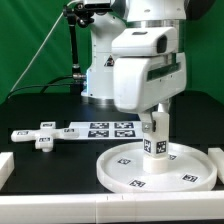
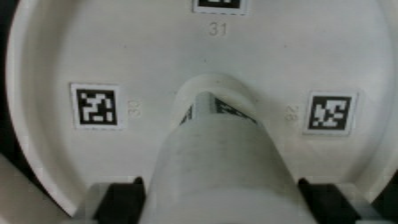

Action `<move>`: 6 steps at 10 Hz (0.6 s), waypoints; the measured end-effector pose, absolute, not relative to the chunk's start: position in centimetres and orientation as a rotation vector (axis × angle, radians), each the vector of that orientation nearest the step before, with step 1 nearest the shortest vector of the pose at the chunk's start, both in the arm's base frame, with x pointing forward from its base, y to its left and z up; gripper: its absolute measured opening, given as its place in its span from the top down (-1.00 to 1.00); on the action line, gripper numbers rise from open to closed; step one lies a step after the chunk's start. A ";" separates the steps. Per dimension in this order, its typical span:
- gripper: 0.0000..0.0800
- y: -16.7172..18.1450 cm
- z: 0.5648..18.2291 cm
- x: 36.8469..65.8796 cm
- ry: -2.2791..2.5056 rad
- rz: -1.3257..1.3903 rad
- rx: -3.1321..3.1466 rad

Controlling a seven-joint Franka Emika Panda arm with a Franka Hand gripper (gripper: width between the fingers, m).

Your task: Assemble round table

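The gripper [image 2: 221, 201] is clamped on the leg [image 1: 155, 141], with a dark finger [image 2: 121, 200] set against each side of the short white cylinder. In the exterior view the leg stands upright at lower right, its lower end at the middle of the round disc [image 1: 118, 165]. Whether it is seated there cannot be told. The cross-bar foot [image 1: 38, 134] lies flat at centre left, well apart from the disc. The marker board [image 1: 108, 128] lies just right of it.

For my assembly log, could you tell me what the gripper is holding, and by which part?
The short white plastic cylinder leg, gripped at its upper end by the gripper.
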State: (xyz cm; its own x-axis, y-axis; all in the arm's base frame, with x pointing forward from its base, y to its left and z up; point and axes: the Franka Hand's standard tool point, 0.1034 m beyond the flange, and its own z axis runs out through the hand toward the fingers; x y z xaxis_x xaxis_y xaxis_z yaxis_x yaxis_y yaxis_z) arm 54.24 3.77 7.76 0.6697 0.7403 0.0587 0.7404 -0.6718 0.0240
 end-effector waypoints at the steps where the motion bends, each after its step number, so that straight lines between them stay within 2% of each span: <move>1: -0.02 3.7 7.8 54.3 -1.177 -0.115 -2.904; 4: -0.02 3.7 7.7 54.2 -0.659 -0.140 -3.024; 6: -0.02 3.7 7.7 54.3 -0.509 -0.150 -3.047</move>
